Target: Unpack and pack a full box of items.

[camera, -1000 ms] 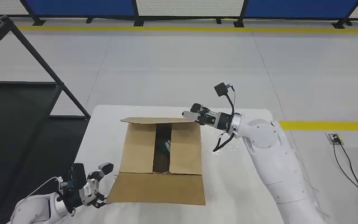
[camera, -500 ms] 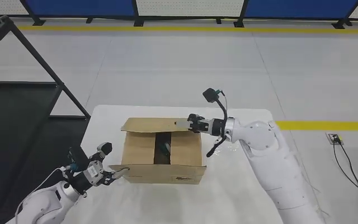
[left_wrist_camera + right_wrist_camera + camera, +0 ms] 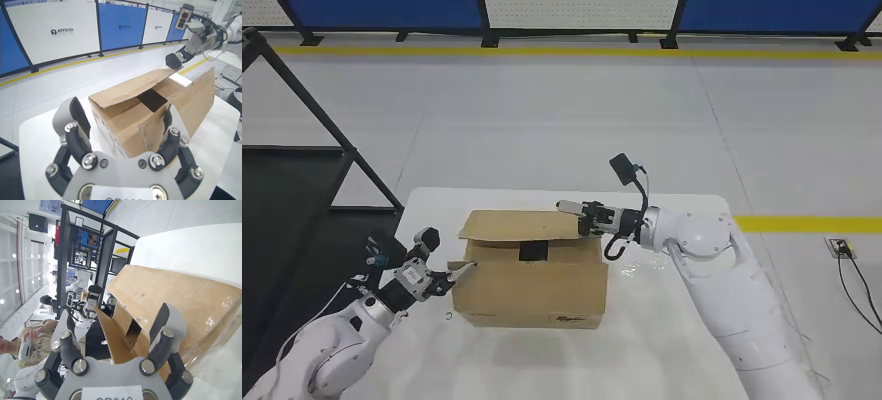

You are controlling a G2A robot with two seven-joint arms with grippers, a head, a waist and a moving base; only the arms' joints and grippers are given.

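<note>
Box [image 3: 532, 292] contents unseen: dark gap [image 3: 534, 251] btwn flaps [image 3: 512, 226].

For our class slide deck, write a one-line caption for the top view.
Left pincer and right pincer at opposite flaps of a cardboard box on a white table.

Brown cardboard box [image 3: 532, 280], flaps half-raised

We record the box [image 3: 532, 285] plain brown cardboard, dark in its gap; bench [image 3: 672, 350] white; left pincer [image 3: 122, 108] and right pincer [image 3: 115, 311] grey and black.
</note>
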